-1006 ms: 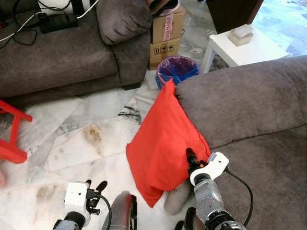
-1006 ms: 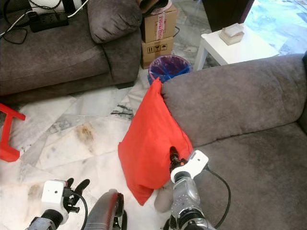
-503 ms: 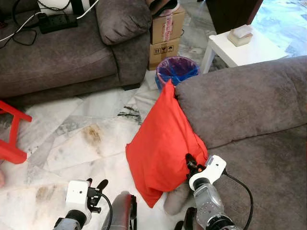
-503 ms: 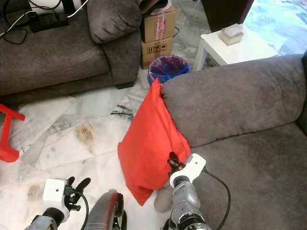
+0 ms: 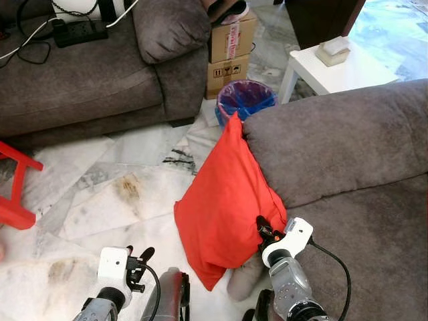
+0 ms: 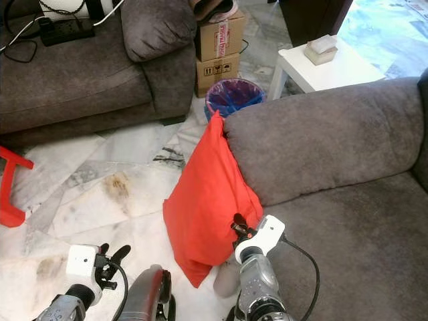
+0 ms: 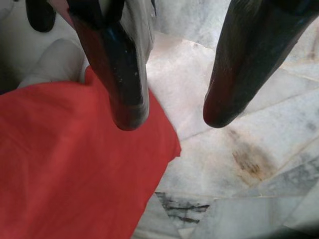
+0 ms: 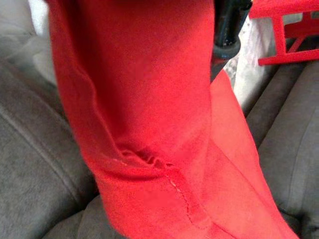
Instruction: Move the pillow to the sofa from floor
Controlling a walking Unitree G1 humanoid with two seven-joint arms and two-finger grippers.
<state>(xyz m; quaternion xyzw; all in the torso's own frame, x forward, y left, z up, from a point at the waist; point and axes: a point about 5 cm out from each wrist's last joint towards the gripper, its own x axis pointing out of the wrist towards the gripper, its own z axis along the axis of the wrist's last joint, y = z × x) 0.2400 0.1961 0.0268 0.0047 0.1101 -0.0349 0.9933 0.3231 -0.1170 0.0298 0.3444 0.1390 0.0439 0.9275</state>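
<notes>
Right wrist view shows the red pillow [image 8: 149,114] pinched in the right jaws [image 5: 262,231], while the left jaws [image 7: 172,107] gape empty.

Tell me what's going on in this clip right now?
The robot is working on a red pillow that leans against the arm of the grey sofa, its lower corner on the marble floor. The right gripper is closed on the pillow's edge. The left gripper hangs open above the floor beside the pillow.
</notes>
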